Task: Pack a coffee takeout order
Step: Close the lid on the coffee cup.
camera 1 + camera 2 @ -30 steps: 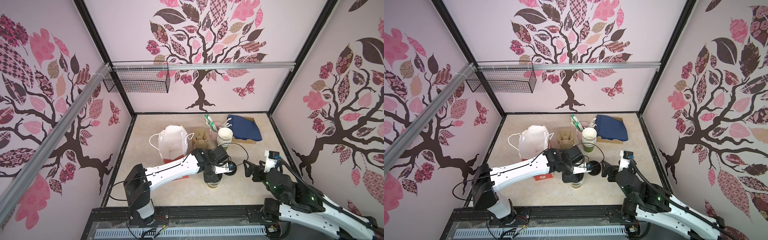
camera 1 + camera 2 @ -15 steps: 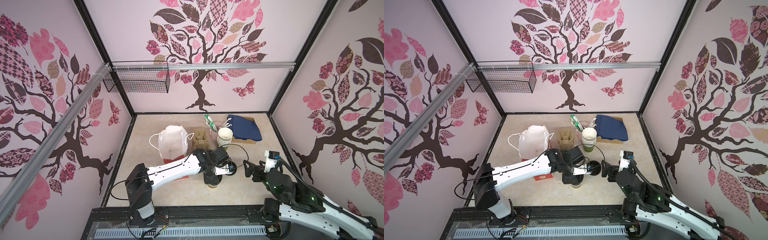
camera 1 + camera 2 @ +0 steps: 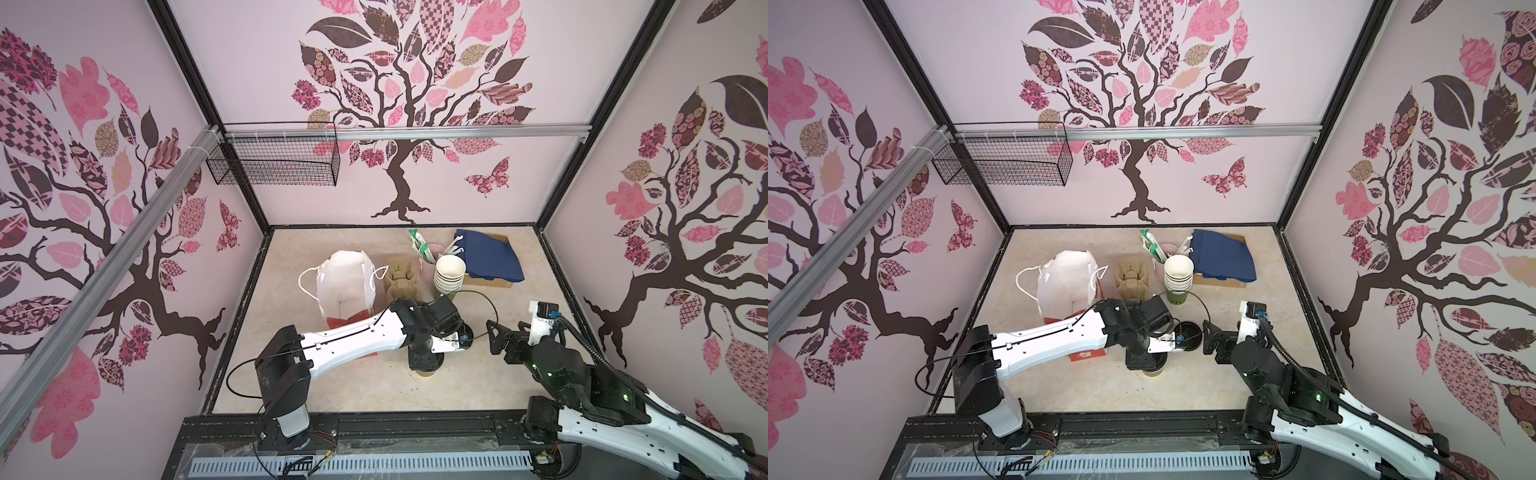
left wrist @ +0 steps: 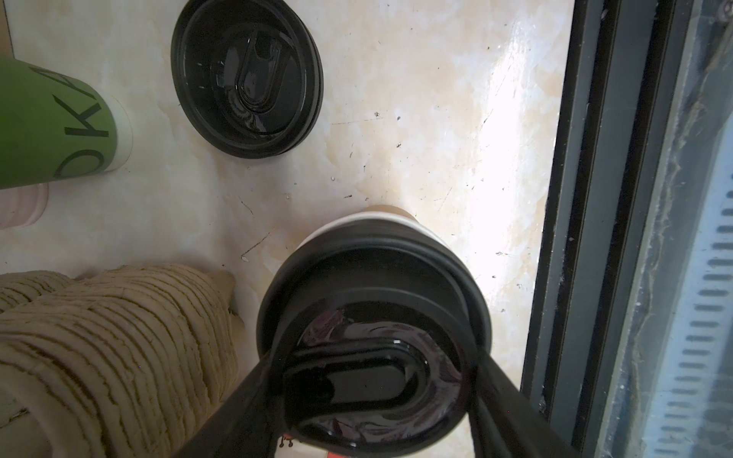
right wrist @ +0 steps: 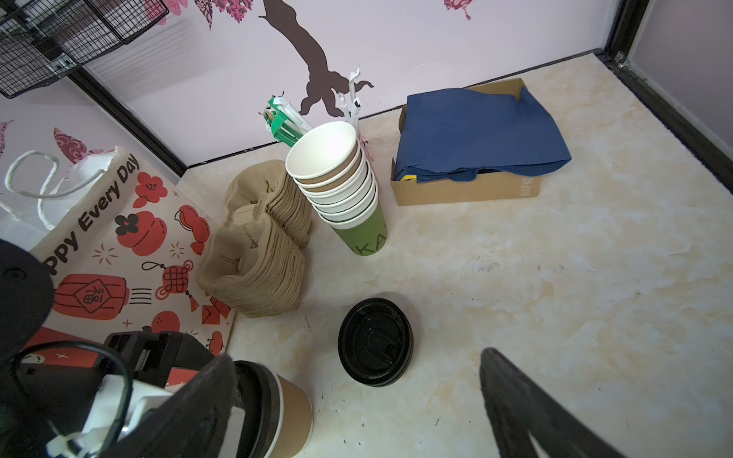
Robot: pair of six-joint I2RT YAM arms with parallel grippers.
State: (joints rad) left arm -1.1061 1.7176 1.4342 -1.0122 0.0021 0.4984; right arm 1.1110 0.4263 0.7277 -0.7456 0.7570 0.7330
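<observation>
Beige tabletop, left arm bent down, left tool clasping cup lid, right tool released nearby

The round black plastic lid was seen as glossy and reflective, the small brown paper cup as matt. The tan moulded-pulp carrier stack was seen as rough and fibrous, the cream marble-patterned table as smooth and faintly shiny.

1. Both top views are bright and evenly lit from above; the walls bow and stretch toward the edges.
2. Shadows on the tabletop are soft and faint, tucked under the arms.
3. In the left wrist view, white glare washes out part of the tabletop; the glossy black lid near the lens is slightly blurred.
4. In the right wrist view, the right claw is dark and out of focus.
</observation>
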